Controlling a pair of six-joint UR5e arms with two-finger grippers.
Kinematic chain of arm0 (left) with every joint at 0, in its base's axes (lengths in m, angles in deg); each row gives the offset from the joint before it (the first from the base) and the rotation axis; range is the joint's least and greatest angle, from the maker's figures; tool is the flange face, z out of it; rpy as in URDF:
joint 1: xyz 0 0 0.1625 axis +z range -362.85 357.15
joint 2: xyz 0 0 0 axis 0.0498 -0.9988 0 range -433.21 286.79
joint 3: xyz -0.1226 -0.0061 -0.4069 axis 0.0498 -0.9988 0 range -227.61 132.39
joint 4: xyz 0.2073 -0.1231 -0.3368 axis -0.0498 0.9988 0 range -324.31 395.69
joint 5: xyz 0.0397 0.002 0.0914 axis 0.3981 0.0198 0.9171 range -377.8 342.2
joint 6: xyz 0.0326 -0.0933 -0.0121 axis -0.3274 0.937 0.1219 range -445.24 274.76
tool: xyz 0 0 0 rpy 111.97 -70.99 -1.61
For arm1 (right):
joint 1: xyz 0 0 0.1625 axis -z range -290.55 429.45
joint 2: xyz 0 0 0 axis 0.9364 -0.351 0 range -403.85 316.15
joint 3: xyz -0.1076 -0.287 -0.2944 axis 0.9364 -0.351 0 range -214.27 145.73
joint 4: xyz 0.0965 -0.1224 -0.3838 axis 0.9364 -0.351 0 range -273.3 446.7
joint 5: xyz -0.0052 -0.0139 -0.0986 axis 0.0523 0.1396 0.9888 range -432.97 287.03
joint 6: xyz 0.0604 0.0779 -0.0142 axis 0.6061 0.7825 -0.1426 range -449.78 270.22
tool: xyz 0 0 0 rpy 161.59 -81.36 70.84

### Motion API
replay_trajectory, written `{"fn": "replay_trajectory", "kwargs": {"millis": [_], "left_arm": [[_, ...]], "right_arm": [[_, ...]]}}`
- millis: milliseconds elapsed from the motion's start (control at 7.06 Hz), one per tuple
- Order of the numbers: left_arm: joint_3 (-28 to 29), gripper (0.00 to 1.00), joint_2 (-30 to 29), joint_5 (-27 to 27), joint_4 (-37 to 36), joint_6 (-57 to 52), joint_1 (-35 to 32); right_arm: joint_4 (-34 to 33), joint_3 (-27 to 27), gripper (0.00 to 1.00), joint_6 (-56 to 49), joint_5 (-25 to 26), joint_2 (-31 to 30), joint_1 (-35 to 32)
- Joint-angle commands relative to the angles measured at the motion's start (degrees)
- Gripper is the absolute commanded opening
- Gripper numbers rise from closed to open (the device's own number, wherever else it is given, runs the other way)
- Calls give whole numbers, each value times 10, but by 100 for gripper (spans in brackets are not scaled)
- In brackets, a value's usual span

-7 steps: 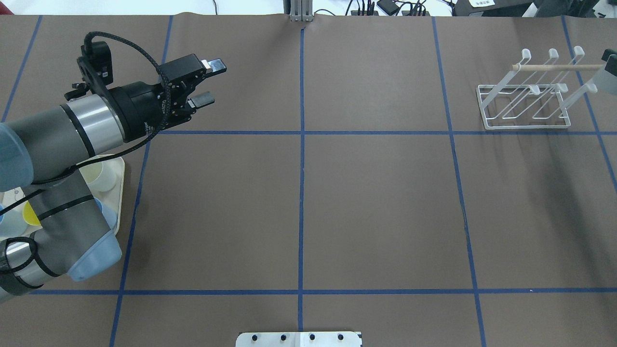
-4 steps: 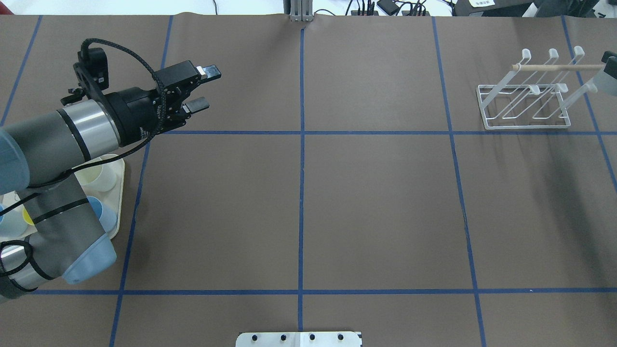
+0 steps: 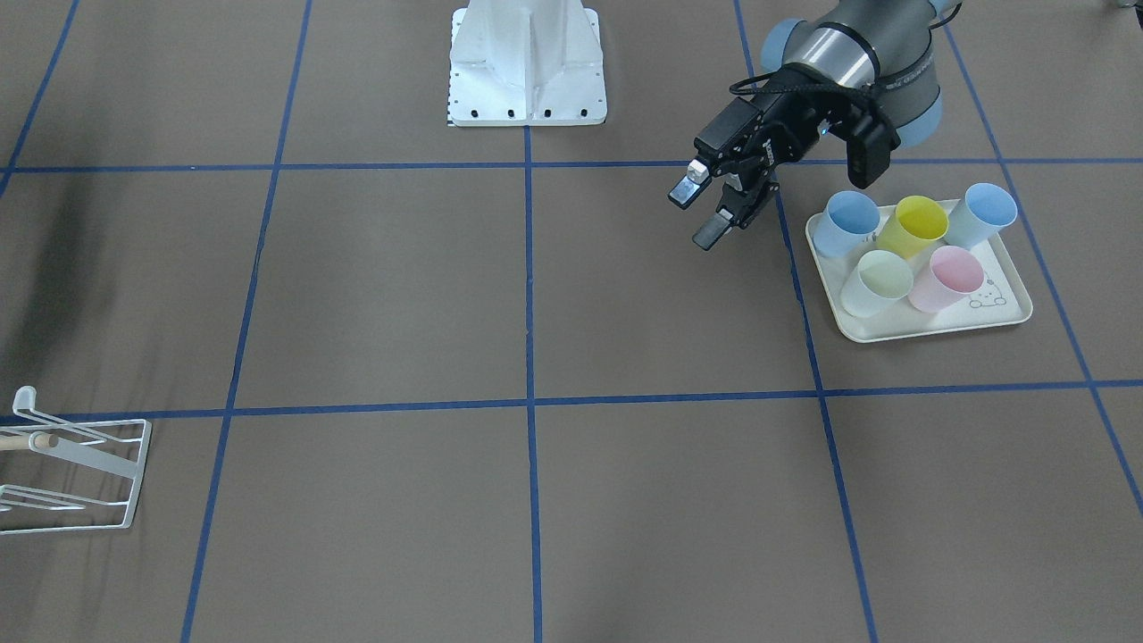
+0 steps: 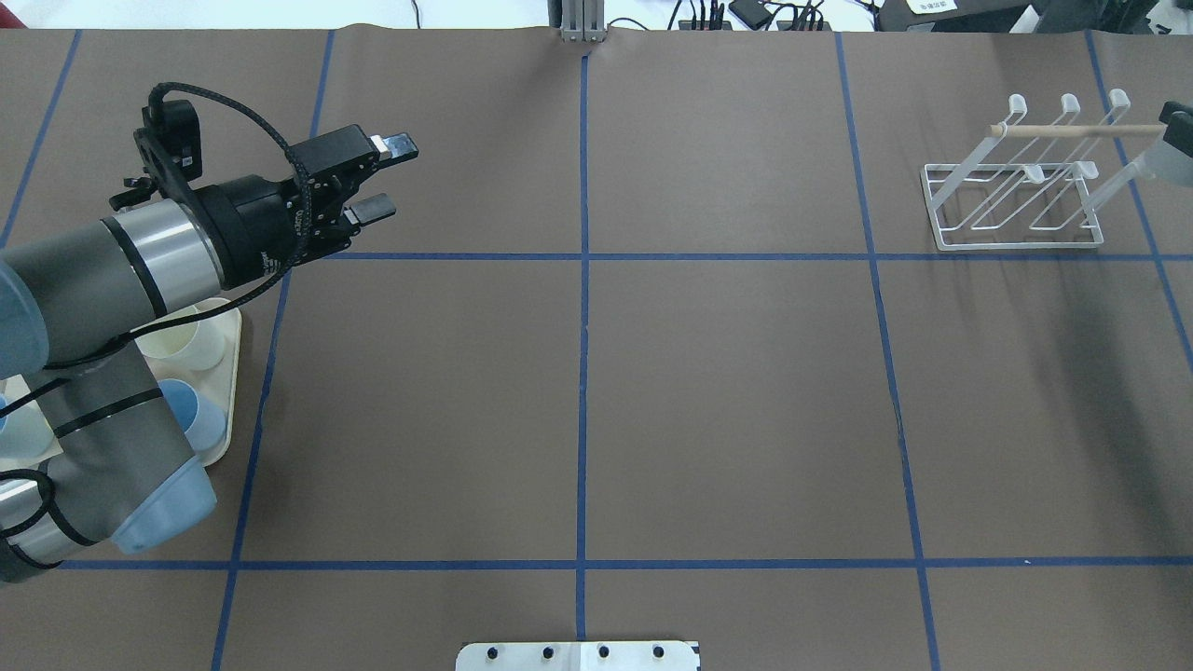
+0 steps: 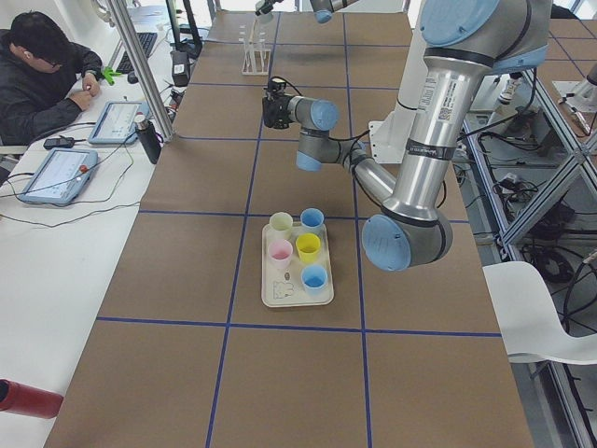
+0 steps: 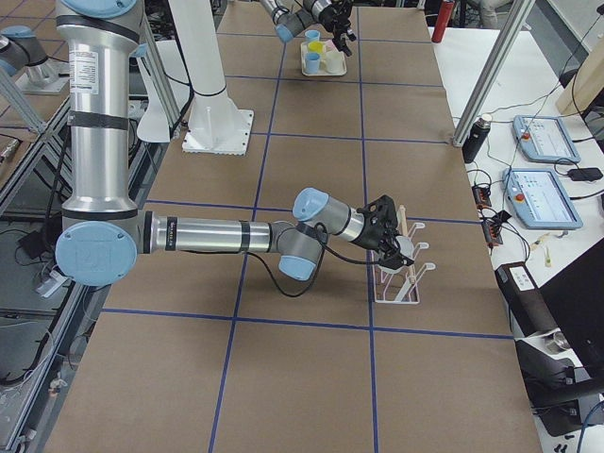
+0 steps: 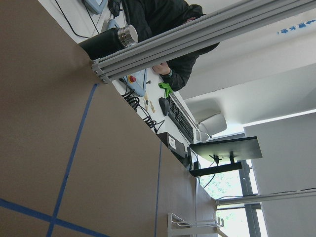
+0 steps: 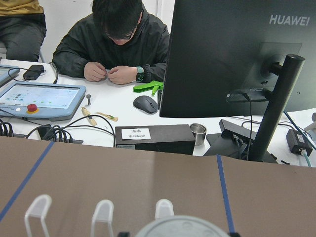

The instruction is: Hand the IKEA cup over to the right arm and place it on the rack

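Note:
My right gripper (image 6: 392, 243) is at the white wire rack (image 6: 401, 278), shut on a pale grey IKEA cup (image 6: 405, 248). The right wrist view shows the cup's rim (image 8: 180, 226) between the fingers, with the rack's prongs (image 8: 102, 212) just beyond. Overhead, the cup (image 4: 1172, 158) shows only at the right edge, beside the rack (image 4: 1011, 200) and its wooden rod. My left gripper (image 4: 382, 177) hovers open and empty at the far left, close to the tray; it also shows from the front (image 3: 701, 214).
A cream tray (image 3: 929, 326) holds several coloured cups, partly hidden under my left arm overhead. A white base plate (image 3: 527, 62) sits at the robot's side. A person sits at the desk past the table's far edge.
My left arm has barely moved and stays near the tray, its gripper still open. The cup at the rack has shifted slightly.

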Motion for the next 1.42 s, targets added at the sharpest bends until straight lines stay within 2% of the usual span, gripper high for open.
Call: {"fn": "replay_trajectory", "kwargs": {"millis": [0,1275], "left_arm": [[-2,100,1,0,0,0,0],[-4,100,13,1,1,0,0]], "right_arm": [[0,-8,0,0,-1,-1,1],[1,-11,0,1,-4,-1,17]]}}
